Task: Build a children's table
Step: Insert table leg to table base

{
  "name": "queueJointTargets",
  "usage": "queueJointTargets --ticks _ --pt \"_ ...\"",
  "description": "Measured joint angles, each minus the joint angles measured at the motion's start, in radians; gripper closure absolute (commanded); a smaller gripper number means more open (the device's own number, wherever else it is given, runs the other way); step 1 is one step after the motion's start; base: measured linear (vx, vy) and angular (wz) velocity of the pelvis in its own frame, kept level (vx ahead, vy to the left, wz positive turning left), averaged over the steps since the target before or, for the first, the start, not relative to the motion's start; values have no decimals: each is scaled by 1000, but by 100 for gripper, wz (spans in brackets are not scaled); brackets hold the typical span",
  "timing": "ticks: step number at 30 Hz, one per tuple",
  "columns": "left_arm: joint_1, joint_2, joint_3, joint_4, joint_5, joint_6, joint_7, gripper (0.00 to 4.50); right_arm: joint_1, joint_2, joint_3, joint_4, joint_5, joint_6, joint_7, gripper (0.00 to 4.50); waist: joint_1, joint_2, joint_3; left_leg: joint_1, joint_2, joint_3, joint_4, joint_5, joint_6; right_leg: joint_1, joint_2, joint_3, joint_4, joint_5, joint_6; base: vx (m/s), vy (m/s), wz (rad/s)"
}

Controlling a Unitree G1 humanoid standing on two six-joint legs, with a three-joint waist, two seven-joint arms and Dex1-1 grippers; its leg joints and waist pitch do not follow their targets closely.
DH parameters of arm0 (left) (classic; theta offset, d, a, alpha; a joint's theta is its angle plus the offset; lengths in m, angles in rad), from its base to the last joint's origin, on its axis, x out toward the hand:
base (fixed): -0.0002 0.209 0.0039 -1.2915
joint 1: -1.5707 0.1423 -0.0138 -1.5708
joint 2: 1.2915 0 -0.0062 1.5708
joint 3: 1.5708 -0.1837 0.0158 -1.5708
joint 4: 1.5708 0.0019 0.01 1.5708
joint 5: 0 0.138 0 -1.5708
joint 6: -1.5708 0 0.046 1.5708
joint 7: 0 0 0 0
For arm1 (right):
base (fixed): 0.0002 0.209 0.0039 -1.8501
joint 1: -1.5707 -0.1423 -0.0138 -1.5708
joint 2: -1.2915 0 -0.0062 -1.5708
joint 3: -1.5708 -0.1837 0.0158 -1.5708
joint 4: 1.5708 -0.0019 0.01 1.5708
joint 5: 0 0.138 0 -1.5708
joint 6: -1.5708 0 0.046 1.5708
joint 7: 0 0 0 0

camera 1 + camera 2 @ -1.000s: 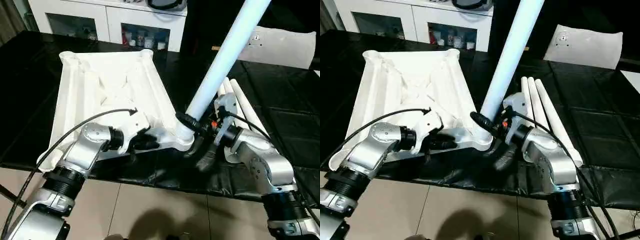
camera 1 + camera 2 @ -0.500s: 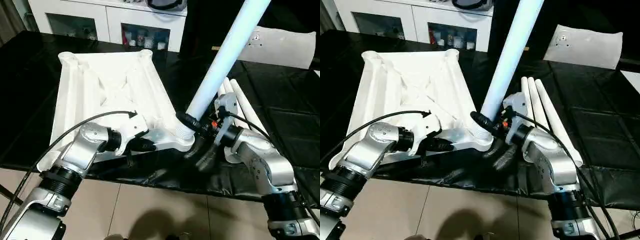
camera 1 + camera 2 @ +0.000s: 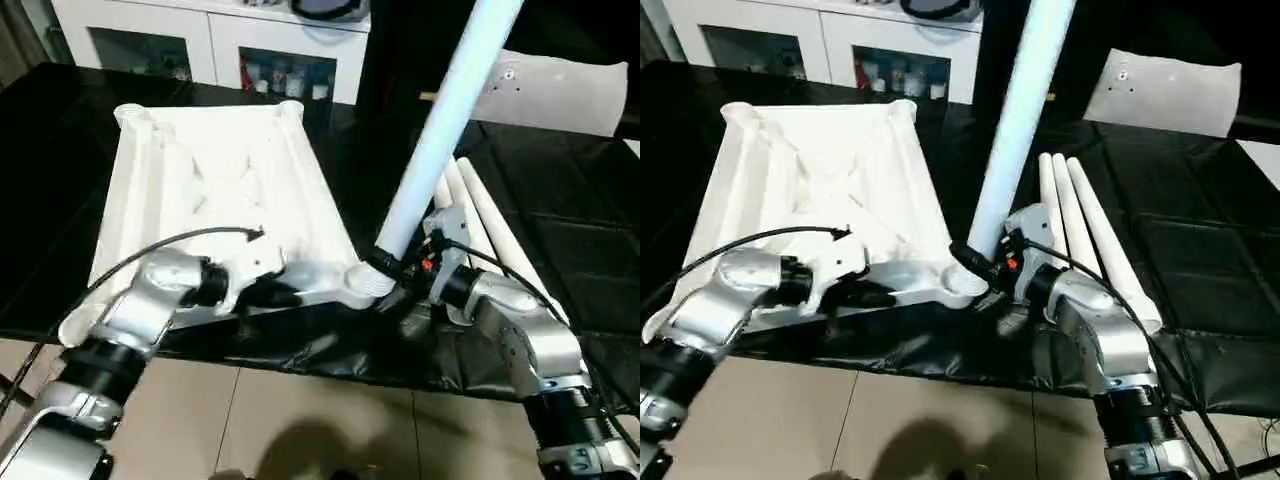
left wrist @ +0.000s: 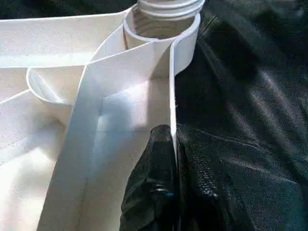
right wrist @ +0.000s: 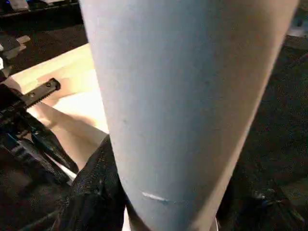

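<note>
The children's table's white tabletop (image 3: 220, 180) lies upside down on the black-covered table, ribs up. One white leg (image 3: 440, 120) is held over the near right corner socket (image 3: 365, 283), leaning up and to the right. My right gripper (image 3: 397, 283) is shut around this leg just above the socket; black fingers (image 5: 91, 192) flank the leg (image 5: 183, 96). My left gripper (image 3: 285, 292) is shut on the tabletop's near rim, just left of that socket. Its fingers (image 4: 154, 192) pinch the thin rim wall, with the leg's threaded end (image 4: 166, 7) just above the socket beyond. Three loose legs (image 3: 1080, 230) lie behind my right arm.
A white cabinet (image 3: 250, 50) with dark compartments stands behind the table. A white pillow-like slab (image 3: 570, 90) lies at the back right. The black cover (image 3: 590, 250) reaches the table's near edge, with tiled floor (image 3: 300, 420) below.
My left gripper has closed onto the tabletop's near rim. The held leg now stands a little more upright. The camera has shifted slightly.
</note>
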Motion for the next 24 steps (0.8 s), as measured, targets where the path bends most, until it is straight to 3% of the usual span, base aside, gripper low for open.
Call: queueJointTargets --ticks 24 --pt "6 6 7 -5 -6 -2 -31 450 -28 32 13 58 6 -16 24 255 2 0 0 0 0 0 0 0 0 0 0 0 0 0 0 0 0 0"
